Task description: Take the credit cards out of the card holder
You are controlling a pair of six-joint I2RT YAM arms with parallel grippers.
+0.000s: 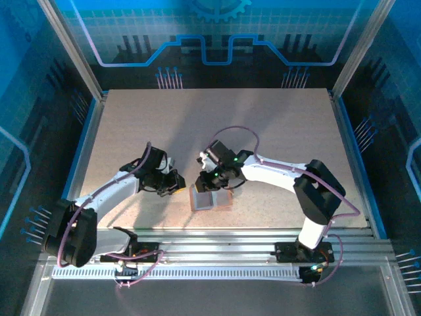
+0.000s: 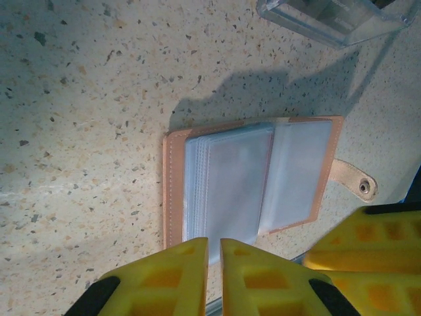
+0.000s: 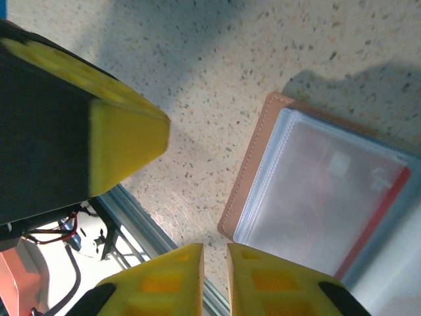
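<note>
Card holder: on the worktop, near middle, opened flat with pockets upward, so the contents can be reached. Red card: edge showing, not yet drawn out. Left hand, right hand: close by, fingers together, empty.

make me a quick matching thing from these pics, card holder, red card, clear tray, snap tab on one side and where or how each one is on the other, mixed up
Column 1
1. card holder
2. red card
3. clear plastic tray
4. snap tab

Column 2
a. tucked inside a clear sleeve
b. sticking out past the holder's edge, unfastened
c. salmon-pink, lying open on the table
d. see-through, on the table apart from the holder

Pairs: 1-c, 2-a, 3-d, 4-b
</note>
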